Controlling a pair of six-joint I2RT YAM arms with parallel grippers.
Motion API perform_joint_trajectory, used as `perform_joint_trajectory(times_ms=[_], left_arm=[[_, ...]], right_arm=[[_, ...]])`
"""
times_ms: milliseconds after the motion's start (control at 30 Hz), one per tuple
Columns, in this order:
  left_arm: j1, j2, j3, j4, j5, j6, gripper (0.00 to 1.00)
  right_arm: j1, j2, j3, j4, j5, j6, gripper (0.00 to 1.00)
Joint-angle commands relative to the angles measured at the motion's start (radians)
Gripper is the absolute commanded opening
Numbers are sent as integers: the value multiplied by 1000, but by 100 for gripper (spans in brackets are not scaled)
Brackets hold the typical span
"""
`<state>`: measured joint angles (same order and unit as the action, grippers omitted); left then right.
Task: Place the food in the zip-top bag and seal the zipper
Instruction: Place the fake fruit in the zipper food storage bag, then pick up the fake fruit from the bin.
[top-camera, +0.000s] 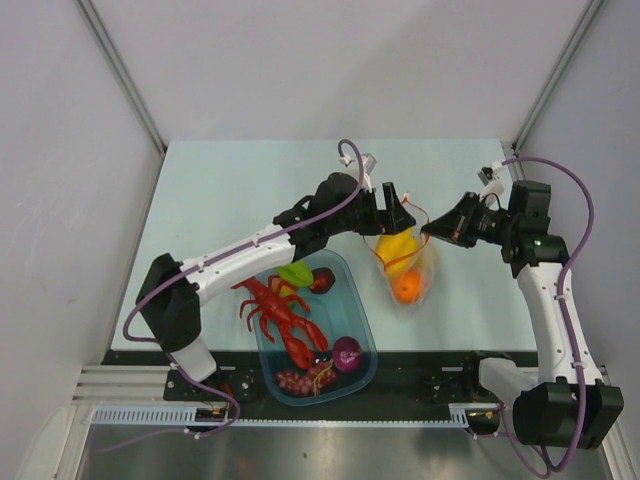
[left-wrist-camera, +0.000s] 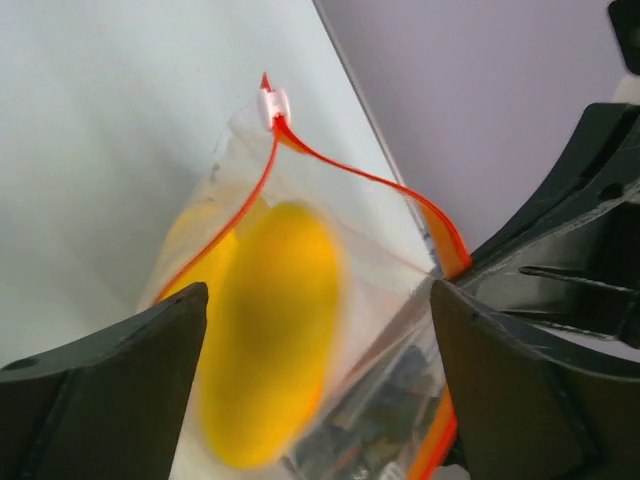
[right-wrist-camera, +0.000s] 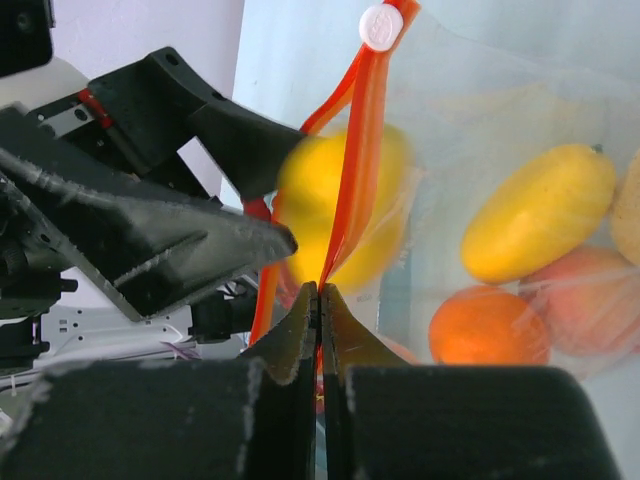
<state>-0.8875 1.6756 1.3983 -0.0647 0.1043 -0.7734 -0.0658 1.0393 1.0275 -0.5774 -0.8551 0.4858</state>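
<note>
Two arms meet mid-table (top-camera: 220, 190), both at the bag mouth. The blue tub (top-camera: 362, 325) sits near the L base w/ the red lobster (top-camera: 282, 318), a green leaf (top-camera: 294, 272) and dark purple pieces (top-camera: 347, 353) inside, so food is left to load.

The zip-top bag (top-camera: 430, 270) hangs/lies just right of the tub, between the grippers. Left gripper (top-camera: 395, 212) is over the mouth, jaws spread wide and gripping nothing. A blurred yellow lemon (left-wrist-camera: 270, 340) sits between the fingers (left-wrist-camera: 110, 380), touching neither, prob. dropping in. Right gripper (right-wrist-camera: 320, 290) is fully closed, pinching the red zipper (right-wrist-camera: 365, 150) and keeping that lip up.

In the bag: mango (right-wrist-camera: 540, 210), peach (right-wrist-camera: 590, 295), orange (right-wrist-camera: 485, 325).

Handling, my guess: the film is thin, limp and slick and won't stay open alone. The zipper strip is the stiffest bit, so hold there, not on the film. The fruits look hard, light and smooth, apt to roll, so pinch across the middle. The white slider (right-wrist-camera: 381, 26) at the strip's end is tiny; sealing likely needs one end held.
</note>
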Motion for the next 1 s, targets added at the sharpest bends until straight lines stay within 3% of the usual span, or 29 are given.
perform_joint_trajectory(times_ms=[0,167,233,300,333,400,433,500,533,600,733,967], left_arm=[[2,-105,10,-7,29,135,100],[45,-226,2,-93,84,428,100],[111,-264,-5,-151,205,626,100],[203,-303,-15,-292,340,803,99],[229,-312,-21,-408,407,986,98],[304,-327,-31,-509,452,1188,98],[330,-324,-21,-644,536,1291,95],[348,-310,-22,-760,491,1547,92],[357,-304,-31,-867,479,1636,87],[363,-291,-50,-934,448,1806,82],[367,-254,-108,-1004,419,1982,79],[348,-162,-157,-854,384,1999,81]], right_arm=[[-8,-28,6,22,-28,-15,0],[-23,-35,8,-25,-51,-84,0],[-25,-38,17,-57,-61,-116,0],[-25,-44,28,-84,-76,-179,0],[-23,-44,31,-111,-82,-225,0],[-19,-41,32,-149,-96,-262,0],[-16,-38,36,-162,-102,-285,0],[-5,-32,40,-199,-113,-341,0],[-2,-28,42,-209,-111,-355,0],[7,-21,48,-235,-105,-392,0],[17,-10,62,-253,-107,-406,0],[29,-18,60,-269,-107,-411,0]])
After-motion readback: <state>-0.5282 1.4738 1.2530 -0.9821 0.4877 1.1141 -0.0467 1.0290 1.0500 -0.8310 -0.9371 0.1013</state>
